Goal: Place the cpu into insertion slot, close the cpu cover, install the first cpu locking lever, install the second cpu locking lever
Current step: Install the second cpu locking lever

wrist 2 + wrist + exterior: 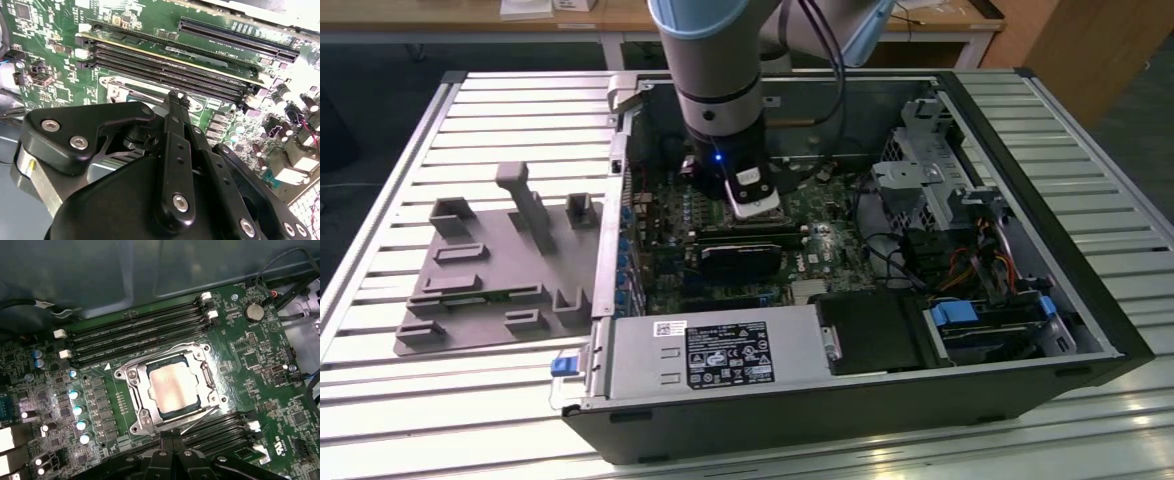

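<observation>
**CPU seated in socket, cover down, gripper hovering above**

Hovering over the open computer case, deep in its middle, with the gripper just above the motherboard. Seeing in the first wrist view the cpu lying flat inside the insertion slot, dull silver top facing up through the window of the cpu cover. Cover appearing to lie down over the socket rim, framing the chip on all four sides. Thin locking levers showing along the socket edge nearest the fingertips; latched or not, cannot tell.

Fingers appearing drawn together to a narrow tip in the second wrist view, holding nothing, tip sitting just above the socket's metal frame. Contact with the frame not resolvable.

Sitting beside the socket on two sides: long black memory slots, well clear of the chip itself.

Handling judgement: chip light, rigid, fragile on the underside, best held by opposite edges only and never pressed on top. Cover thin sheet metal, stiff but hinged, needing a push at its free edge. Levers being springy wire, likely to slip off a narrow tip, best engaged near the bent handle end.
</observation>
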You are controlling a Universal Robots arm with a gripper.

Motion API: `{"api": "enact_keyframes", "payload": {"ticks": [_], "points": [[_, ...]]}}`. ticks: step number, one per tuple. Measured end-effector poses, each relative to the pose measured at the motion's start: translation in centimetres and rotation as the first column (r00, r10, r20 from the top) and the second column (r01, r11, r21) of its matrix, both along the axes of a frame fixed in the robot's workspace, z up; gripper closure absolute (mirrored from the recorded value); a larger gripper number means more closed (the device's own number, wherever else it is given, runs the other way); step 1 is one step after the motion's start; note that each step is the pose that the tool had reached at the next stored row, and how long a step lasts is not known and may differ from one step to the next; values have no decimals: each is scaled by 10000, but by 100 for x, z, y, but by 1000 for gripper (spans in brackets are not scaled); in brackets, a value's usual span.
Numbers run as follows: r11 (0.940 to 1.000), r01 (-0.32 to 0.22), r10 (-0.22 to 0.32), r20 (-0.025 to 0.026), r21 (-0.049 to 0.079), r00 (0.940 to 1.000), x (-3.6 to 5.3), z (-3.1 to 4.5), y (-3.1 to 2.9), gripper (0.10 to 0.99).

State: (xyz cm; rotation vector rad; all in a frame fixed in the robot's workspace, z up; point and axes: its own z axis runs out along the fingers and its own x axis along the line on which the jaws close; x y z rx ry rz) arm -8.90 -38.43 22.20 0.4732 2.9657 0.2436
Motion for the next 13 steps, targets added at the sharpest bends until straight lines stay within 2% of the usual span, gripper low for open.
{"api": "enact_keyframes", "payload": {"ticks": [4,10,13], "points": [[9998,-27,27,19,219,10000,-15,-25,-45,984],[9991,-347,346,29,251,9994,-19,-45,-77,984],[9983,-496,495,58,314,9988,-20,-57,-84,984]]}}
